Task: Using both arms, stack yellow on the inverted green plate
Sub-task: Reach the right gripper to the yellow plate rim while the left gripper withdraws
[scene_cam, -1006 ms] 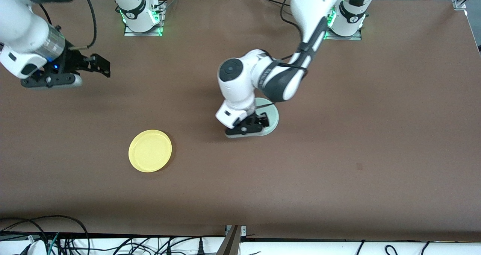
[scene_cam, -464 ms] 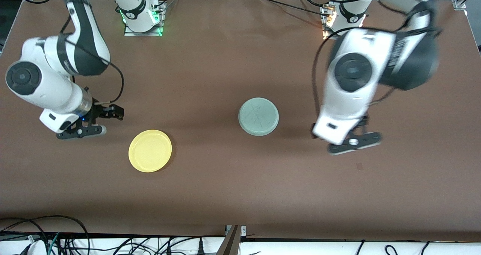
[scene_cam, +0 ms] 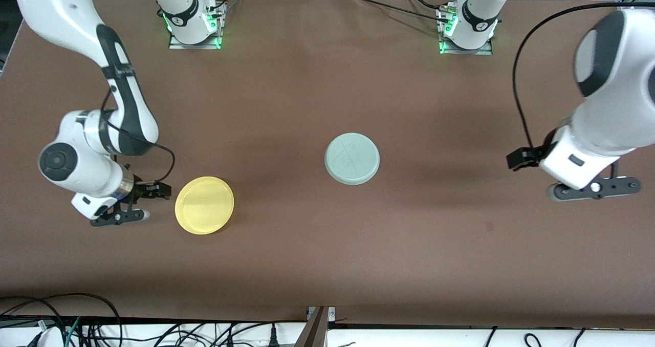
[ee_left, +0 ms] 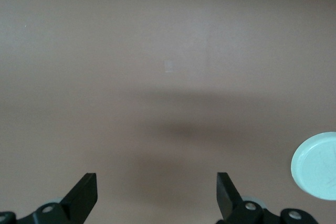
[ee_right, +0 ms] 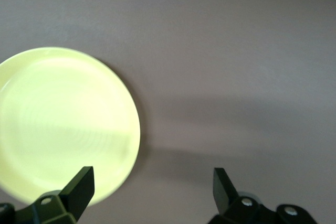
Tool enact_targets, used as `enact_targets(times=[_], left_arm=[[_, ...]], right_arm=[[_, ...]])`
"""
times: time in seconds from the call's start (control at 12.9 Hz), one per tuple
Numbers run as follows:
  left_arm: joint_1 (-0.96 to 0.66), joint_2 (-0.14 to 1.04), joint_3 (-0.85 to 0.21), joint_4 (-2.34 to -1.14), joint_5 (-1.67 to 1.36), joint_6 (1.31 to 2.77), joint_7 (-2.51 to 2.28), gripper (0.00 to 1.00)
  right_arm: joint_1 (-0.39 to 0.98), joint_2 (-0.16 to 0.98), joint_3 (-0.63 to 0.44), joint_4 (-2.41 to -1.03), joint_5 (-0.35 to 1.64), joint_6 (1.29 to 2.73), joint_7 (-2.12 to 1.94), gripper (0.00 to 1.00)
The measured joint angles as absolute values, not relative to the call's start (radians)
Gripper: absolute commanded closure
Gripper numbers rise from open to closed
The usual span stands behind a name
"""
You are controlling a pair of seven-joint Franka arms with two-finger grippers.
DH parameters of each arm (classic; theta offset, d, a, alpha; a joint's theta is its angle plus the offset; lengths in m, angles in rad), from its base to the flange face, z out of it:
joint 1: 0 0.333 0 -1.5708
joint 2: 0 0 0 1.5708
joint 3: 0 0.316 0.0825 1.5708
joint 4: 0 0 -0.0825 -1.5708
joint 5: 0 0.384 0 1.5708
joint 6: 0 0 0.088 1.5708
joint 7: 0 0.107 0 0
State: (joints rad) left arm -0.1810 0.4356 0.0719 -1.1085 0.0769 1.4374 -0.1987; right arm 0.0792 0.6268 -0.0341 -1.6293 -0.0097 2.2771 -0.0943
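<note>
Plates apart, both grippers empty.
Front: green plate point(scene_cam: 352, 158) inverted mid-table; yellow plate point(scene_cam: 204, 204) nearer camera, toward right arm's end, right gripper point(scene_cam: 134, 203) just beside it.
Left wrist: left gripper point(ee_left: 156, 196) spread wide, holding nothing, over bare table point(ee_left: 168, 51).
Right wrist: fingers point(ee_right: 80, 184) wide apart, empty.

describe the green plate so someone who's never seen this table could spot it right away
On the brown table, look near the middle, between the two arms. The green plate lies there upside down, flat scratched underside up, with nothing touching it. The only other plate, the yellow plate, is rim up, nearer the front camera, beside the right gripper.
</note>
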Motion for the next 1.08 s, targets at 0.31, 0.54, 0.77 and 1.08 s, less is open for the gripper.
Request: enact_targets(times=[0.31, 0.54, 0.77, 1.08], left_arm=[[-0.113, 0.21, 0.07, -1.454, 0.057, 1.705, -0.133, 0.0], [-0.102, 0.061, 0.062, -1.656, 0.057, 1.834, -0.047, 0.0], [-0.053, -0.005, -0.007, -1.685, 0.063, 1.83, -0.032, 0.0], [-0.03, -0.009, -0.022, -1.688, 0.108, 1.804, -0.022, 0.0]], right_arm=[[0.081, 0.702, -0.028, -1.587, 0.001, 2.33, -0.091, 0.13], [0.081, 0.732, -0.027, -1.58, 0.006, 2.367, -0.091, 0.25], [0.081, 0.748, -0.025, -1.58, 0.032, 2.377, -0.091, 0.33], [0.081, 0.752, -0.024, -1.58, 0.039, 2.379, -0.091, 0.82]])
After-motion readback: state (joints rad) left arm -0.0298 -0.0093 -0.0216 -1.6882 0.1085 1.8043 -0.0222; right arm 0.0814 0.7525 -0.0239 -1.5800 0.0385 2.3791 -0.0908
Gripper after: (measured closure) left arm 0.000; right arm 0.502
